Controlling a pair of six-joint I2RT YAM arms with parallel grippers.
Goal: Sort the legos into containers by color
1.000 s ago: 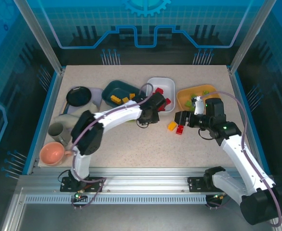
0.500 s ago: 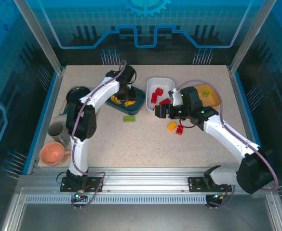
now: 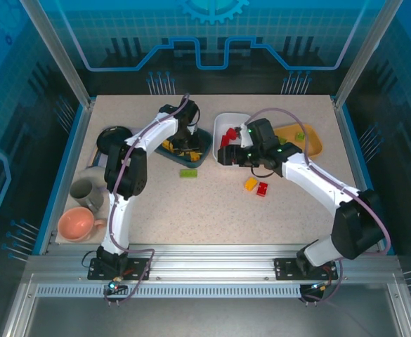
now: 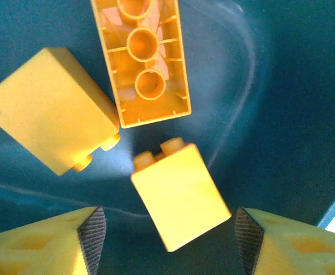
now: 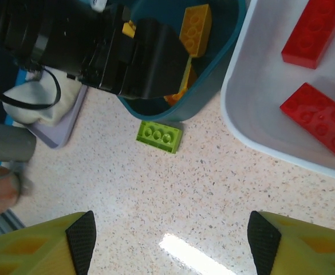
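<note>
The lime-green lego (image 5: 159, 136) lay studs-down on the desk (image 5: 213, 189) just beside the dark teal tray (image 5: 213, 69); light, rigid and slick, it likely wanted pinching across its long sides; the right gripper (image 5: 170, 243) and left gripper (image 4: 167, 238) both gaped empty.

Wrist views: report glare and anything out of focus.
Right wrist view: a bright glare streak on the table near the bottom edge; the green lego is sharp, the left edge blurred. Left wrist view: a pale sheen on the dark teal tray; the yellow legos are sharp.
</note>
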